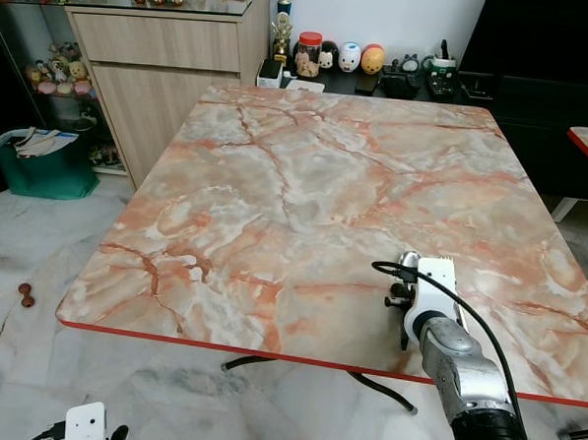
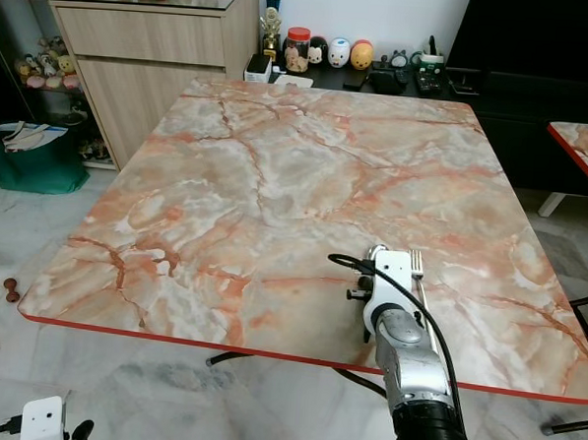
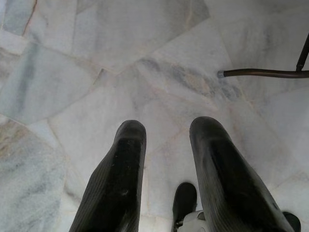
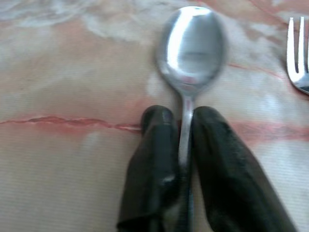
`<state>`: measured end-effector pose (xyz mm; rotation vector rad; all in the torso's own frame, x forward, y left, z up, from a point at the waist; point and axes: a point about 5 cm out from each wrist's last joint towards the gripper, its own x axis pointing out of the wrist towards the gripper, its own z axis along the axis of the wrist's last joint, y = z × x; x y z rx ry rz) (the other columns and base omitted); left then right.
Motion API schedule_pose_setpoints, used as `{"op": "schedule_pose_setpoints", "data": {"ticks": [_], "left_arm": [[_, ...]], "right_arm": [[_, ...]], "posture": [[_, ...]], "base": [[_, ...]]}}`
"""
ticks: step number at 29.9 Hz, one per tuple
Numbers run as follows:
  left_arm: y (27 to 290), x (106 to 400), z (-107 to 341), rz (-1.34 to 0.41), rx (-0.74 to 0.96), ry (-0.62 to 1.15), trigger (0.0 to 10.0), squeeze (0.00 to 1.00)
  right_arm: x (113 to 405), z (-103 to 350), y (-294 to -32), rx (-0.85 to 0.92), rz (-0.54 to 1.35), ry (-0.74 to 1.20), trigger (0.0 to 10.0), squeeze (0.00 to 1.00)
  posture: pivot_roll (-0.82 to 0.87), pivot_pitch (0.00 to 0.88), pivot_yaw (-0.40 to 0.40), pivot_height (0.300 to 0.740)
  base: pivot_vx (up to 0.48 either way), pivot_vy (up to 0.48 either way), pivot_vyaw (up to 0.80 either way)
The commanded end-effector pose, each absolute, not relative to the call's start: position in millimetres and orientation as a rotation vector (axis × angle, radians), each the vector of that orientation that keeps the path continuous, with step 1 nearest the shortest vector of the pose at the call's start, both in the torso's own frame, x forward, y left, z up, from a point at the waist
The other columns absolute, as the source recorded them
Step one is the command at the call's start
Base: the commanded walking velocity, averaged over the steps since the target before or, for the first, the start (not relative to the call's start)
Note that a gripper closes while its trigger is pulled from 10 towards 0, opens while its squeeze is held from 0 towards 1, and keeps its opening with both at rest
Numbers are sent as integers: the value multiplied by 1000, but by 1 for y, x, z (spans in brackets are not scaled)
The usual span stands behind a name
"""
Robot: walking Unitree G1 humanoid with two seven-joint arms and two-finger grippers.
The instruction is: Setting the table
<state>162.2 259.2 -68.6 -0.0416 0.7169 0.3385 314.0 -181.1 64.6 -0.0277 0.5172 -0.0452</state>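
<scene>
We look down on a square table point(image 1: 306, 181) with a pink and grey marbled top and a thin red rim along its near edge. Most of the top lies bare, from the far edge by the cabinets to the near rim.

Our right arm reaches over the near right part of the table, its wrist just inside the red rim. In the right wrist view our right gripper point(image 4: 182, 126) is clenched on a silver spoon point(image 4: 192, 46). The two black fingers point(image 4: 153, 159) pinch the thin handle, and the bowl points away from us just above or on the marble; we cannot tell which. A silver fork point(image 4: 296, 58) lies just beside the spoon, its tines showing at the edge of that view. From the head, the fork point(image 2: 417, 263) peeks out past the white wrist housing.

Our left arm hangs low at the left side, off the table. Our left gripper point(image 3: 166, 145) points at the pale marble floor point(image 3: 96, 72) with its fingers parted and nothing between them. A dark metal table foot point(image 3: 263, 73) runs near it.

Beyond the far edge stand a wooden cabinet point(image 1: 164, 65) and a low dark shelf with small figurines point(image 1: 350, 57). A green bag point(image 1: 43, 162) sits on the floor at far left, well apart from the table.
</scene>
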Motion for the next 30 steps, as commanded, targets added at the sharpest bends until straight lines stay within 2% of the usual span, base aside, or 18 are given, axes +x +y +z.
{"op": "schedule_pose_setpoints", "data": {"ticks": [1, 15, 16, 19, 24, 30], "left_arm": [[259, 162, -69, 326, -27, 722, 10000, 0], [257, 163, -69, 322, -28, 721, 10000, 0], [257, 163, -69, 322, -28, 721, 10000, 0], [256, 165, -69, 319, -28, 718, 10000, 0], [256, 165, -69, 315, -25, 716, 10000, 0], [257, 156, -72, 307, -16, 743, 10000, 0]], "right_arm": [[308, 55, -182, -24, -52, 568, 0, 0], [313, 62, -179, -102, -43, 497, 0, 0], [315, 68, -180, -166, -38, 451, 10000, 0], [320, 91, -179, -201, -54, 270, 10000, 0], [313, 107, -171, -335, -21, 123, 10000, 0], [292, 122, -164, -293, -11, -32, 10000, 0]], "posture": [[-14, 0, -9, 740], [-18, 0, -6, 740], [-17, 0, -8, 740], [-16, 0, -9, 740], [-11, 0, -10, 740], [-19, 0, 1, 740]], "base": [[0, 0, 0], [0, 0, 0], [0, 0, 0], [0, 0, 0], [0, 0, 0], [0, 0, 0]]}}
